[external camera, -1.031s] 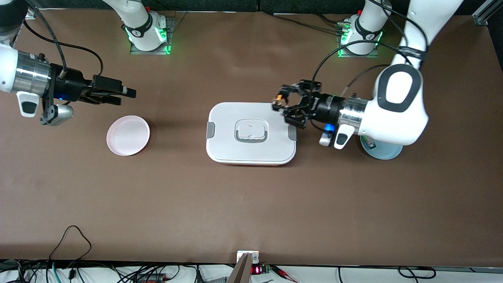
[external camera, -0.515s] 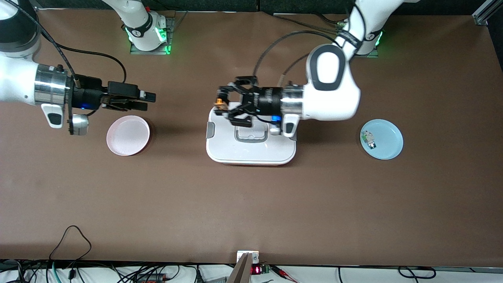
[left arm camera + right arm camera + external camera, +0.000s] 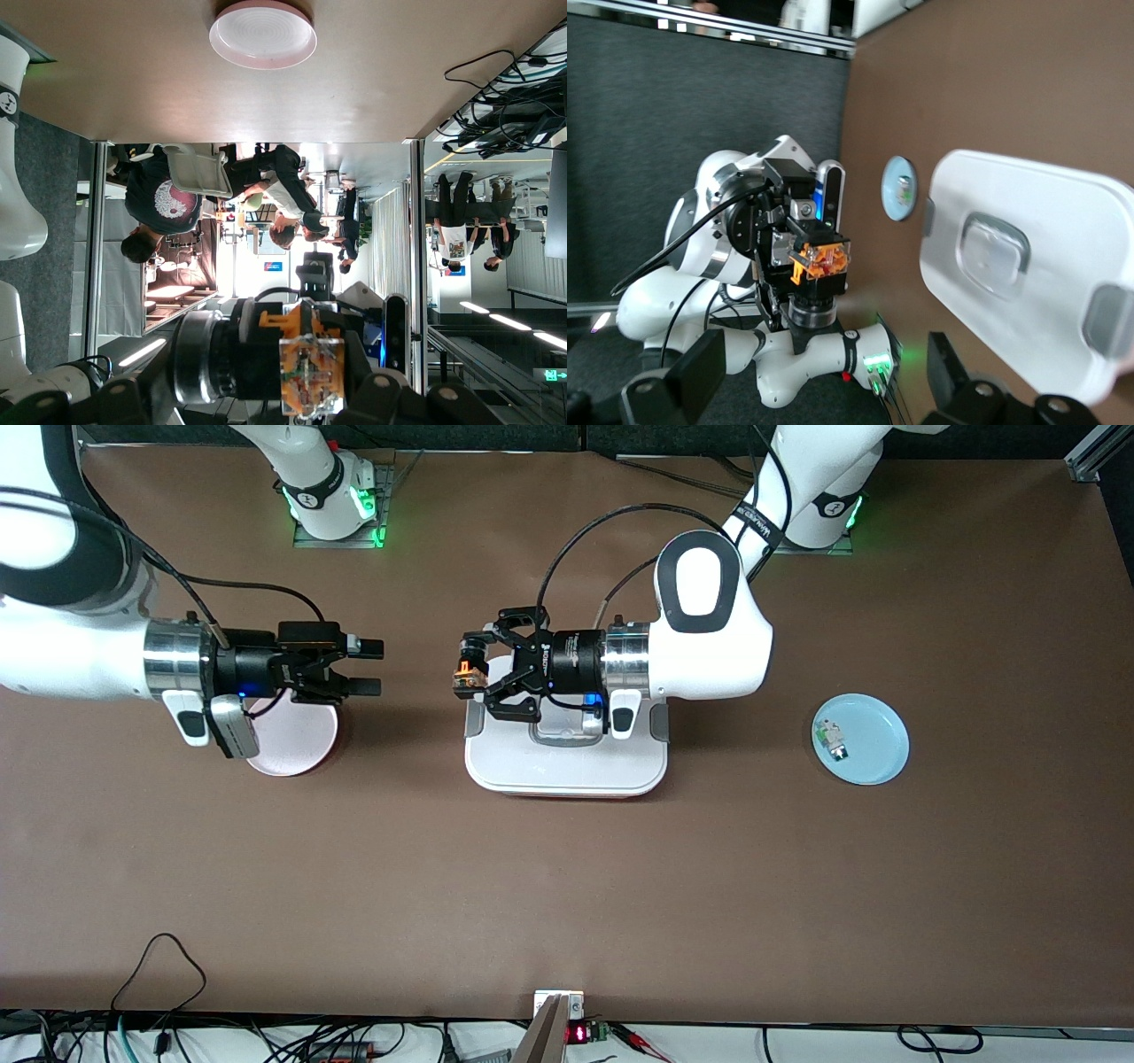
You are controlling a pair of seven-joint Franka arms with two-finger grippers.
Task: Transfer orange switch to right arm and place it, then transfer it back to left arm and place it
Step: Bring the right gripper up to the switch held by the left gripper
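Two arms reach toward each other above the middle of the brown counter (image 3: 567, 886), their wrists level and their grippers facing one another. The left gripper (image 3: 468, 676) hangs over the edge of the box (image 3: 567, 766) that faces the right arm's end, its fingers pinching the orange switch (image 3: 465, 674), the single such part in view. In the right wrist view the same switch (image 3: 821, 258) shows as a small block with an orange cap, clamped at the tip of the left gripper and held clear of the lid.

The right gripper (image 3: 365, 667) hangs over the counter beside the pink plate (image 3: 301, 746), between that plate and the box, its two fingers spread wide with nothing between them. A gap remains between it and the switch.

One box sits at the counter's centre, white with a grey recessed handle (image 3: 567, 735) and grey clasps. Two plates lie on the counter: the pink one toward the right arm's end and a blue plate (image 3: 877, 753) toward the left arm's end. On the blue plate rests one tiny green-and-white component (image 3: 831, 740).
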